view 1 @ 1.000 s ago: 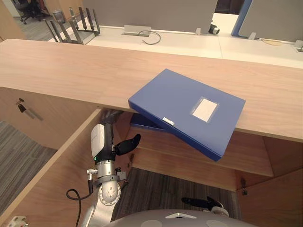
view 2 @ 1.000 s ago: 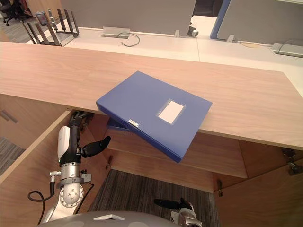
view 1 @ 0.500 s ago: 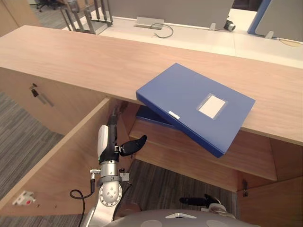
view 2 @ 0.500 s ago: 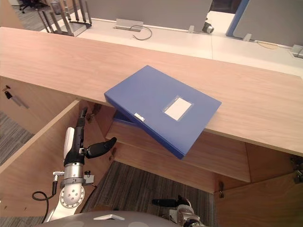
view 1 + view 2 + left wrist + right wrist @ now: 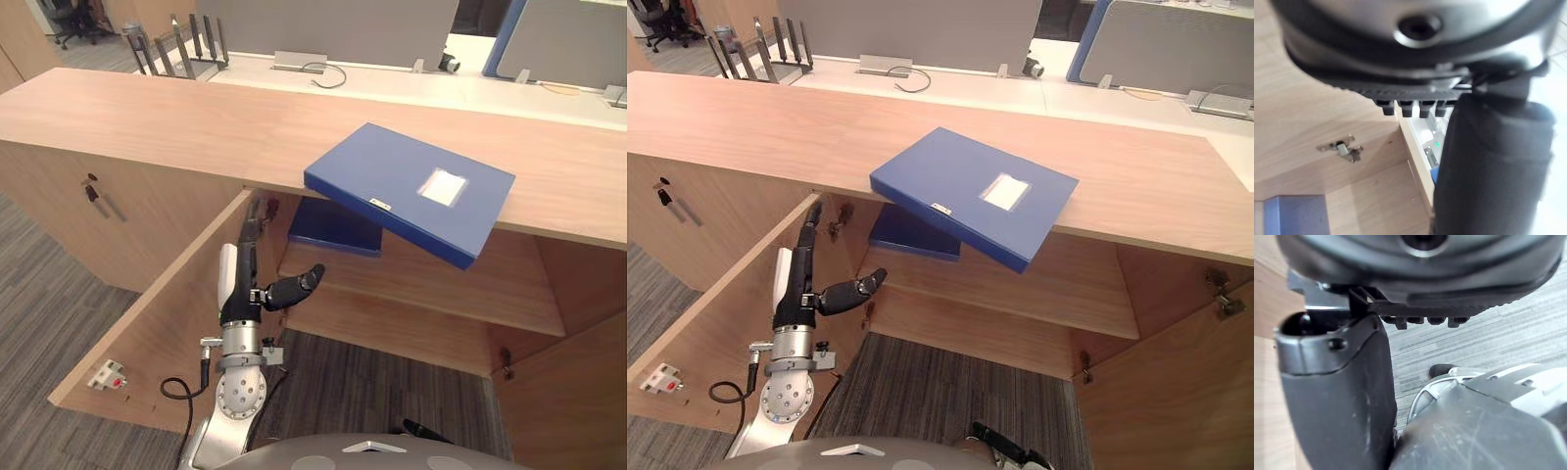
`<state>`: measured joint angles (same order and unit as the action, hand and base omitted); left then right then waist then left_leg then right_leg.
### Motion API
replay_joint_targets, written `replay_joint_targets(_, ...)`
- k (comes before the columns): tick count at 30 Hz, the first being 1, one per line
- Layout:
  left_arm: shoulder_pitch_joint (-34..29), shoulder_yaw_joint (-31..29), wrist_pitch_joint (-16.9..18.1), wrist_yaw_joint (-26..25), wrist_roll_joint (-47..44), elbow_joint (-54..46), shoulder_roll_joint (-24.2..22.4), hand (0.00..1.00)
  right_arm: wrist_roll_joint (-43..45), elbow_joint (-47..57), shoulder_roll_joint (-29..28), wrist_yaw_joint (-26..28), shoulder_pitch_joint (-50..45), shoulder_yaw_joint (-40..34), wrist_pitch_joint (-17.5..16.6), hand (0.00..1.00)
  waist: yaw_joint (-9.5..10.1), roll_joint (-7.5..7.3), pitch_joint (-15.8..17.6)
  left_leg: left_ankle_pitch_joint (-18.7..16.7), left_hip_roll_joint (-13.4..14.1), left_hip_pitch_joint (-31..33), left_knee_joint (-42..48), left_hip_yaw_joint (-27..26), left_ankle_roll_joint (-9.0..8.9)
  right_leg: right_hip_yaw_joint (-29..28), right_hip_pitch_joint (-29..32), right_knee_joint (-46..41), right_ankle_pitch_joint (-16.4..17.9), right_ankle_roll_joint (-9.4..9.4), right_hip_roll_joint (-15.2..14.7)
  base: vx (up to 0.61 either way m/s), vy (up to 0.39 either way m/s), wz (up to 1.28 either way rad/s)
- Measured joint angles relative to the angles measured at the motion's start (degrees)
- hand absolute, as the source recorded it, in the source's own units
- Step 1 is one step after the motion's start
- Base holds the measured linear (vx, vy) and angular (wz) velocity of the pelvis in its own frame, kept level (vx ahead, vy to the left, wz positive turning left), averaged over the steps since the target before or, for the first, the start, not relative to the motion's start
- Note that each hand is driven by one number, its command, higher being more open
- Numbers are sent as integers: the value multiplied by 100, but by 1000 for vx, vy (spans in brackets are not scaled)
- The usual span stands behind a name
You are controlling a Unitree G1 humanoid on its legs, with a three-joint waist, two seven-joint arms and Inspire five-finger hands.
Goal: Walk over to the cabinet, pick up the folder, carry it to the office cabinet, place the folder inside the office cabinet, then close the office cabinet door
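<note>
Blue folder (image 5: 411, 191): lay flat on the wood top (image 5: 147, 117), up above the left hand and over on its thumb side. One corner stuck out past the edge, over the open cabinet (image 5: 392, 328). No hand touched it.
Left hand (image 5: 238, 294): was low down, in front of the open cabinet. It was open wide, with its fingers (image 5: 253, 230) straight and pointing forward. Its thumb (image 5: 294, 286) stuck out toward the shelf (image 5: 441, 294). It held nothing.
Door (image 5: 147, 333): stood open just beside the left hand, on the side away from its thumb. I could not tell if the fingers touched it.
Hinge (image 5: 1342, 147): sat on the wood just past the tips of the left hand.
Other folder (image 5: 338, 225): was blue too. It lay flat on the shelf, past the thumb and a bit higher, to the left of the corner that stuck out.
Right hand (image 5: 1420, 274): hung low over the grey carpet (image 5: 372, 382), well apart from the folder. I could not tell if it was open or shut.
Right door (image 5: 1185, 392): stood open too, far from the left hand, on its thumb side.
</note>
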<state>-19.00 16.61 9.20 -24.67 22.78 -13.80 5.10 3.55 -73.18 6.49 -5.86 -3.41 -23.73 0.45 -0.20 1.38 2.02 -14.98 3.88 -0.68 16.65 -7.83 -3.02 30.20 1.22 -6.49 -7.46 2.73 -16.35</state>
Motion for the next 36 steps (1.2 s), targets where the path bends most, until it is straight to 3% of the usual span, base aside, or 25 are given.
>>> replay_joint_targets(4,-105,70,5,53,0,-7,-12,100,-3,218,-12,44,-71,80,19,100,88,-19,51,107,-158,-357,-319,-375,101,-225,71,-152,-46,-4,-172,-66,49,-35)
replay_joint_targets(7,-103,132,5,110,9,-11,-14,100,19,444,-53,43,-164,140,14,100,19,-4,96,105,-149,-397,-334,-559,106,-223,134,-155,-77,21,-172,-33,-12,-35)
replay_joint_targets(9,-103,203,5,154,11,-12,-68,100,34,566,-64,51,-199,218,-6,100,-5,3,96,140,-67,-381,-360,-778,162,-238,288,-142,-307,68,-128,-28,-28,-44)
replay_joint_targets(10,-101,221,11,168,10,-22,-138,100,136,607,-43,48,-191,237,-1,100,13,108,70,229,68,-378,-420,-954,195,-264,372,-178,-376,-15,-57,-32,-31,-41)
replay_joint_targets(11,-68,228,16,191,3,-20,-212,100,324,721,-95,44,-257,246,-20,100,-20,47,116,314,96,-395,-502,-998,158,-201,553,-998,113,-233,-273,-25,-23,-32)
replay_joint_targets(12,-60,230,16,197,-2,-21,-221,100,374,728,-122,36,-264,245,-27,100,-17,29,121,328,104,-394,-514,-1004,150,-202,568,-1121,188,-259,-309,17,-64,-15)
replay_joint_targets(13,-54,200,17,209,-16,-6,-233,100,371,769,-206,39,-304,221,-39,100,-7,-111,64,393,158,-390,-597,-1007,55,-201,522,-1305,440,-234,-341,69,-230,-17)
replay_joint_targets(14,-46,99,25,204,-12,140,-230,100,360,636,-323,43,-408,142,39,100,47,-251,-103,636,317,-414,-977,-1008,-206,-62,-21,90,426,282,206,99,-346,-28)
replay_joint_targets(16,-57,84,31,244,-6,446,-228,100,358,568,-168,39,-403,192,48,100,33,-71,-123,878,412,-548,-1412,-1098,-369,-72,-129,643,245,184,564,80,-266,-25)
replay_joint_targets(18,-59,96,31,311,-5,629,-219,100,371,529,-101,44,-378,163,58,100,-18,102,-143,982,482,-698,-1650,-1107,-433,-72,-178,707,263,145,702,53,-99,-9)
replay_joint_targets(21,-45,103,33,302,174,661,-161,100,365,509,-43,27,-380,315,77,100,-24,84,-183,1032,605,-910,-1782,-1103,-497,-31,-465,986,222,102,942,46,-67,0)
replay_joint_targets(25,52,-27,13,180,349,660,49,100,364,417,-21,32,-296,476,67,100,-20,-15,-188,1034,583,-987,-1825,-1057,-503,27,-572,1039,217,109,950,23,23,8)
replay_joint_targets(36,43,-1029,-282,-295,437,651,26,100,365,413,-99,63,-287,624,75,100,-15,-193,-198,981,380,-1086,-1867,-1037,-411,22,-679,1069,155,164,765,0,60,2)
